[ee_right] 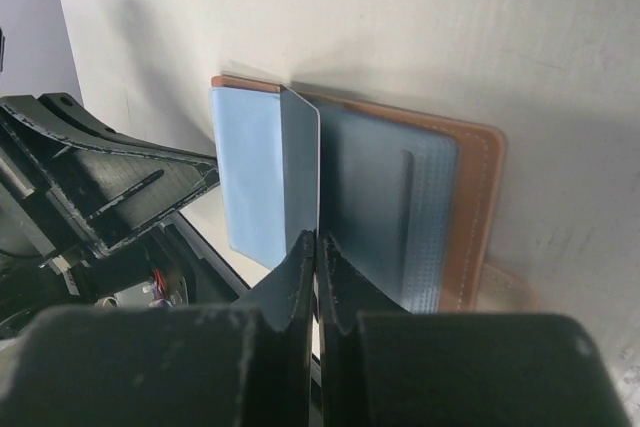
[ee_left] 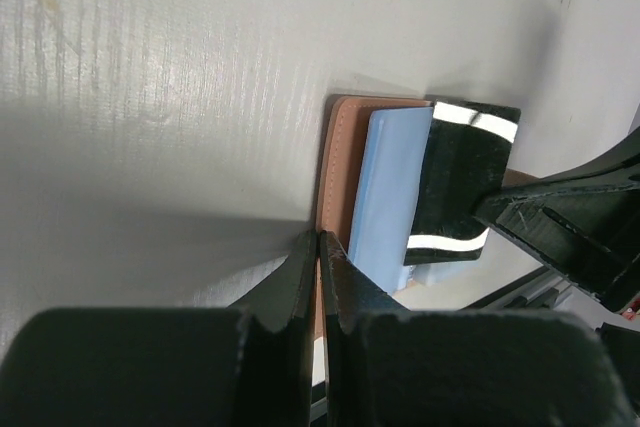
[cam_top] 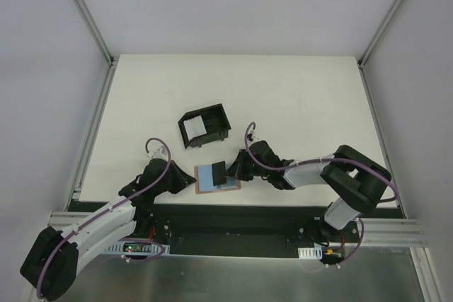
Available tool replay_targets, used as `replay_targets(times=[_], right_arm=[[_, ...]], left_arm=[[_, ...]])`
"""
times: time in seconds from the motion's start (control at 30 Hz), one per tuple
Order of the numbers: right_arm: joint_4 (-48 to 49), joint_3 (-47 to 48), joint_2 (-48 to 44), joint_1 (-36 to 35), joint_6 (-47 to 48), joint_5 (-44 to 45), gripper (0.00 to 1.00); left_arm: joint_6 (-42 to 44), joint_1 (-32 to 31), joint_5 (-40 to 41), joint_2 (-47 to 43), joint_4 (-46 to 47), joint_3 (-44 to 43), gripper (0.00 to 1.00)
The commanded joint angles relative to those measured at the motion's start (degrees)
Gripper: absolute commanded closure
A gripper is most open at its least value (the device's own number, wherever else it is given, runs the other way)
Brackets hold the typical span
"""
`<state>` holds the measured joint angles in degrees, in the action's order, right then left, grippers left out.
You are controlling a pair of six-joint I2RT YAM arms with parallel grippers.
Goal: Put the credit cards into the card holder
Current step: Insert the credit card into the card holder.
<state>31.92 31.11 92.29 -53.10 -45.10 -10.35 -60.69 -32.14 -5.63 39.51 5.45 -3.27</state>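
Pinching thin grey-blue rectangular card point(ee_right: 300, 162) in right gripper point(ee_right: 317, 237) above open tan-brown leather bifold wallet point(ee_right: 470, 197); left gripper point(ee_left: 318, 237) closed, tips at wallet edge. Risk I see: tilted card misses pocket, shoves wallet.

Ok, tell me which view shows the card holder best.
Right wrist: the card holder lies open, its inner pocket and stitched edge visible. Left wrist shows only a brown strip and blue inner panel beside the card; top external shows it small and distant.
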Motion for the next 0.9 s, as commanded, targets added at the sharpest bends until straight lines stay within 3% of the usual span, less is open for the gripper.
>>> replay_targets(times=[0.0,0.17,0.57,0.87], right_arm=[[5.3,-2.8,0.4,-0.3,-2.5,0.5,1.0],[5.5,-5.6,-1.9,-0.6,-2.8,2.5,1.0],[1.9,-0.7,3.3,-2.3,-3.9,-0.9,1.0],[0.0,-2.8,-0.5,-2.4,-4.5,1.1,0.99]], left_arm=[[-0.5,0.7,0.2,-0.7,-0.7,1.2,1.0],[-0.7,0.7,0.2,-0.5,-0.7,1.4,1.0],[-0.5,0.7,0.3,0.1,-0.5,0.8,1.0],[-0.5,0.7,0.2,0.1,-0.4,1.1,1.0]])
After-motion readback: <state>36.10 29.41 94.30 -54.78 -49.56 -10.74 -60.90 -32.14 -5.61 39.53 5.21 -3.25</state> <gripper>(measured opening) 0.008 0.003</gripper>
